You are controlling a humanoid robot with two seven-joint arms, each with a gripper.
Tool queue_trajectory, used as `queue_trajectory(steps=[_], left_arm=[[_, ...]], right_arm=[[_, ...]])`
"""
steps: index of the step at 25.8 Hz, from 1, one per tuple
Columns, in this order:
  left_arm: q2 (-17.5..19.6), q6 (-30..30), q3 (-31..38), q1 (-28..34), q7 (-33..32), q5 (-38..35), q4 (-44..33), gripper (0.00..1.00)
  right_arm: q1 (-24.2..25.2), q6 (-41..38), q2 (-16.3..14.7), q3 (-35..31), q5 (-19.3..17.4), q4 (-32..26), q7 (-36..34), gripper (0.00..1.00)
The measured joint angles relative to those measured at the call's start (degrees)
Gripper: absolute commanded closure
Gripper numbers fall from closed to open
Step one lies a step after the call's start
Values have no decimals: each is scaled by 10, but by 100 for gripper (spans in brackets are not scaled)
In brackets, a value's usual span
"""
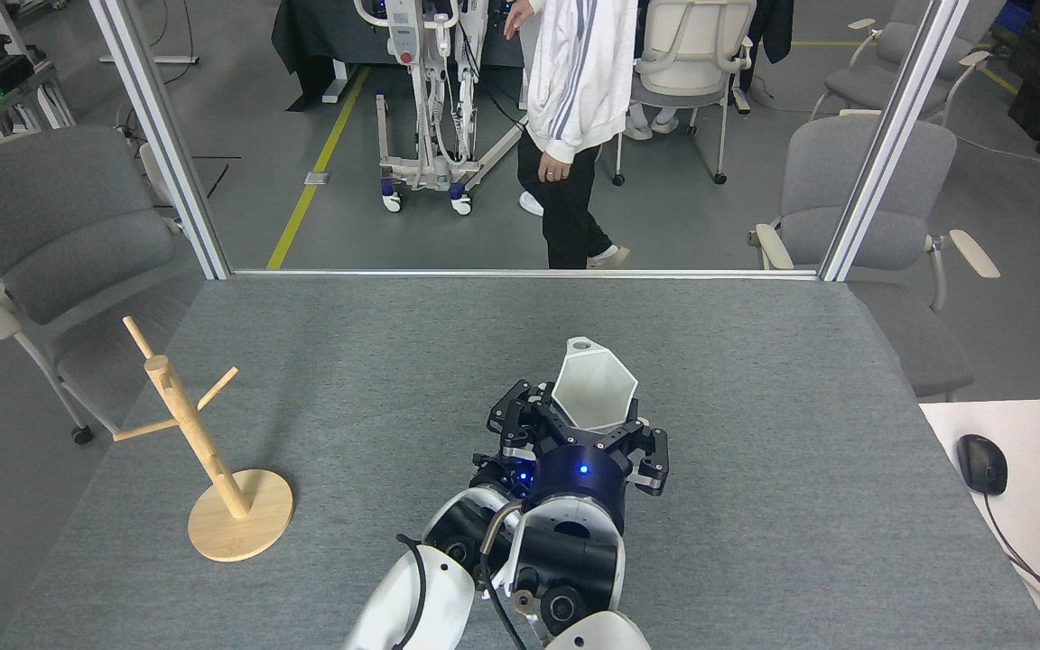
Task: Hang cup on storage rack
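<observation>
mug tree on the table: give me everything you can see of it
The storage rack is a light, unfinished-looking wooden mug tree: round disc base, one pole, thin pegs angling up from the pole's upper part. Three pegs are visible and none carries anything. It looks tilted in this view, top toward the far left, probably camera perspective. It stands near the left edge of the grey table, base flat on the surface. Nothing else touches it; the cup and the gripper are well off to its right.
</observation>
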Motion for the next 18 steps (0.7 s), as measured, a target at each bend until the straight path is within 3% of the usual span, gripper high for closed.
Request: queue_trajectory(steps=[14, 18], left_arm=[[0, -8, 0, 3, 3, 0, -2, 91], [1, -2, 0, 4, 5, 1, -2, 91]], right_arm=[[0, 0, 0, 3, -1, 1, -2, 1], [1, 0, 0, 5, -7, 5, -36, 1]])
